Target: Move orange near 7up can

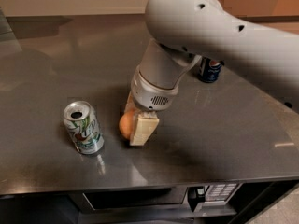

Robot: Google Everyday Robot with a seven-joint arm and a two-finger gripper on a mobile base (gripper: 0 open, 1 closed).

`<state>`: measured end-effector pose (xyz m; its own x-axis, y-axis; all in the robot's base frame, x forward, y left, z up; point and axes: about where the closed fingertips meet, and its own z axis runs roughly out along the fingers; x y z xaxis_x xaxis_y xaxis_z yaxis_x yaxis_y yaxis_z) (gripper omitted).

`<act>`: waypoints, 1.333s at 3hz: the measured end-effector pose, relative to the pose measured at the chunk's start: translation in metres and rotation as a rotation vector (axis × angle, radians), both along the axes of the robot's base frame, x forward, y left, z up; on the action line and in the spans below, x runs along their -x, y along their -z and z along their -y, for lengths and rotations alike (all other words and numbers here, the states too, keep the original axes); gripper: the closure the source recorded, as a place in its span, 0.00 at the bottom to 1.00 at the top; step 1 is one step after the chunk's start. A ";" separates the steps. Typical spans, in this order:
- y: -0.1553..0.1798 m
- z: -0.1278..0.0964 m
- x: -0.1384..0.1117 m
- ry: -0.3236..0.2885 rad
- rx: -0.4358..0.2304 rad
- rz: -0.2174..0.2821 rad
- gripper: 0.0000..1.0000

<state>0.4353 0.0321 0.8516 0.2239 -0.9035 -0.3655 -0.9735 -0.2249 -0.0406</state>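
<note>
Camera view showed the hand point(134, 125) clamped on the small round orange fruit point(124, 125), low over the grey metal counter point(219, 129) just beside the silver-white 7up can point(84, 128); the carry seemed nearly done, the next move being a gentle release.

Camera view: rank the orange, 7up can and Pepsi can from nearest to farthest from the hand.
1. orange: gripped in the hand, mid-counter.
2. 7up can: upright toward the picture's left, apart from the hand.
3. Pepsi can: back right of the picture, partly behind the arm.
</note>
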 end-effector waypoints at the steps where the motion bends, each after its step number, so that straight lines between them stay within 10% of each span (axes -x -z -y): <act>1: 0.004 -0.012 0.007 -0.028 0.000 -0.006 0.82; 4: 0.013 -0.027 0.007 -0.037 -0.016 0.004 0.12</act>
<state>0.4286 0.0589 0.8387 0.2585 -0.8885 -0.3791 -0.9644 -0.2600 -0.0483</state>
